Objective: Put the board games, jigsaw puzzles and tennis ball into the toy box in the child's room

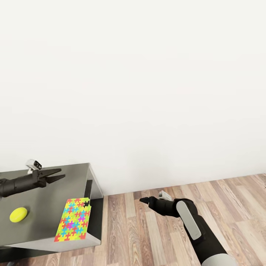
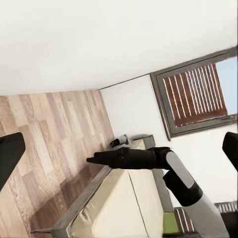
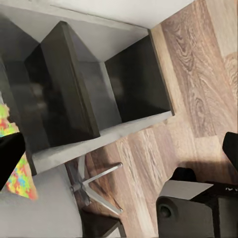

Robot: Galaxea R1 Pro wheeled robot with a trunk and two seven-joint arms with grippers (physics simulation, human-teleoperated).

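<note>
Jigsaw puzzle [image 1: 73, 219], a flat stiff box and probably light, lies at the counter's [image 1: 44, 199] near right corner, best pinched across an overhanging edge; the tennis ball [image 1: 18, 214], liable to roll, sits left of it. Left gripper [image 1: 55, 175] hovers spread and empty.

Left wrist view: right gripper [image 2: 92, 159], fingers apart, before the bed [image 2: 124, 208].

Right wrist view: open dark cabinet [image 3: 94, 89] compartments look empty.

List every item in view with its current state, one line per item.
Left tool: open, empty, hovering over the table.
Right tool: open, empty, out over the wood floor.
Jigsaw puzzle: lying flat at the table's edge, one corner overhanging.
Tennis ball: resting on the table, untouched.
Table: dark grey top, carrying the ball and puzzle.
Window blind: slats closed.
</note>
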